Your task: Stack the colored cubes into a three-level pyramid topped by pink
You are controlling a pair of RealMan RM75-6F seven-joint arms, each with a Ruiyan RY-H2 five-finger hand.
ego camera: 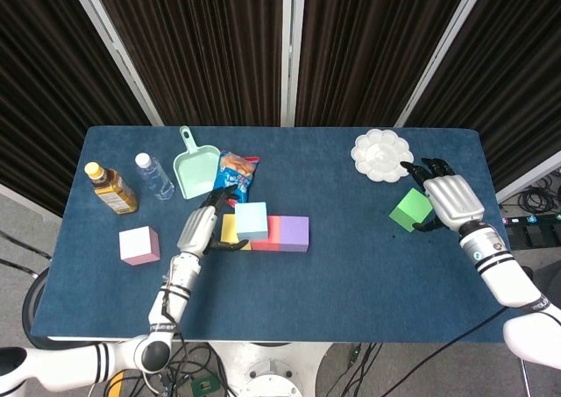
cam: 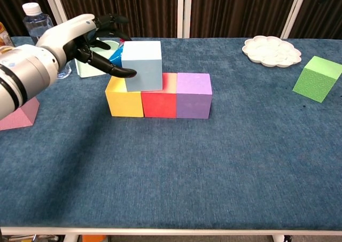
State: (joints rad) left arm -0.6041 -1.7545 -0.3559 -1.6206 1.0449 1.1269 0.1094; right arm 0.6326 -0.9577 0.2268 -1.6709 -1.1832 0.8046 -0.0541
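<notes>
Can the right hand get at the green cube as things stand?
Probably yes. The right hand is open well above and slightly right of the green cube, which sits alone on the table with nothing between them; the paint palette lies behind, clear of it.

Three cubes (cam: 160, 95) are set touching in a row near the worktop's (cam: 214, 172) middle; a fourth cube (cam: 142, 65) is stacked on the row's left part; the left hand (cam: 85, 39) is held just left of it, perhaps touching; another cube (ego camera: 138, 244) lies near the left edge; toward the right edge a cube (ego camera: 410, 209) is placed below the right hand (ego camera: 451, 201), with a palette (ego camera: 378, 154) behind it; a scoop (ego camera: 195, 169), snack bag (ego camera: 235, 178) and two bottles (ego camera: 131, 182) are ranged along the back left.
</notes>
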